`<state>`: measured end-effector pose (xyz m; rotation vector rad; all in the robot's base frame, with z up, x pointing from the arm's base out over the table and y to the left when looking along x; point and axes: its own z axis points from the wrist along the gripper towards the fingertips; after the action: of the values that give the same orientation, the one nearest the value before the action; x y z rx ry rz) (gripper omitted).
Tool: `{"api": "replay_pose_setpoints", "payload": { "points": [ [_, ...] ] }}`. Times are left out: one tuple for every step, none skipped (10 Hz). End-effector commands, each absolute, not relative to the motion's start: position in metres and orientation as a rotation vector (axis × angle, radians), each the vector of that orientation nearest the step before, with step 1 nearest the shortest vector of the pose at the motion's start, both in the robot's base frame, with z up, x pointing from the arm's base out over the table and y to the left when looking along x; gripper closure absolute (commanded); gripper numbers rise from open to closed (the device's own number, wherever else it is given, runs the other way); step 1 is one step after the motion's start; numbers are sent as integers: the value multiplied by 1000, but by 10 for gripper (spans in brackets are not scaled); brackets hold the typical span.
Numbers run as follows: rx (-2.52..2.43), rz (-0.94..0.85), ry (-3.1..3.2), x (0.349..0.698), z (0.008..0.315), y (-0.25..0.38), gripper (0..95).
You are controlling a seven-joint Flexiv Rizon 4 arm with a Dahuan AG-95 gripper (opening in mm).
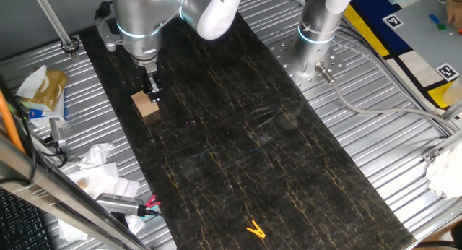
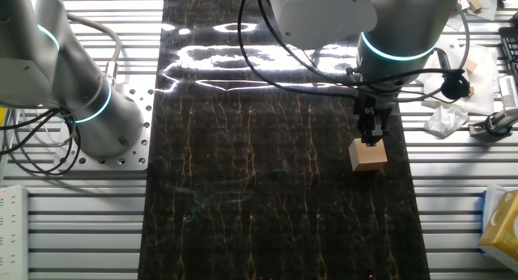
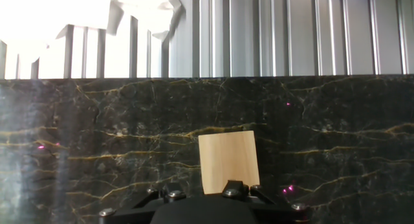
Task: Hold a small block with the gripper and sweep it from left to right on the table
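The gripper (image 1: pixel 151 91) hangs just over the small block (image 1: pixel 146 104), which sits on the table (image 1: pixel 238 141) near its left edge; whether the jaws pinch it I cannot tell. Grip it squarely, keep it flat, then slide right.

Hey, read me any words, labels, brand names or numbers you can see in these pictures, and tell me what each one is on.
No readable text anywhere.
The black-and-white square markers at the far corner show patterns only, no letters.
The yellow packet has print too blurred to read.
The wooden block has plain faces.
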<state>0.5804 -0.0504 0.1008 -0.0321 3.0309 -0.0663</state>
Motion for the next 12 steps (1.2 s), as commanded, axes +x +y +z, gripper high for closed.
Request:
{"api": "replay_pose_setpoints", "payload": {
  "points": [
    [-33, -67, 3028, 581, 100, -51, 570],
    [-33, -67, 3028, 581, 100, -51, 570],
    [-26, -65, 3029, 581, 100, -51, 570],
    [-25, -64, 3029, 581, 100, -51, 570],
    [-25, -66, 3029, 581, 100, -51, 570],
    [-26, -66, 3029, 581, 99, -51, 570],
    [-25, -65, 3029, 581, 98, -51, 570],
    [-23, -65, 3029, 581, 97, -51, 570],
    [-22, -63, 3029, 581, 97, -51, 570],
    [-21, -63, 3029, 581, 97, -51, 570],
    [-21, -60, 3029, 581, 97, -51, 570],
    [-20, -51, 3030, 581, 97, -51, 570]
  ]
}}
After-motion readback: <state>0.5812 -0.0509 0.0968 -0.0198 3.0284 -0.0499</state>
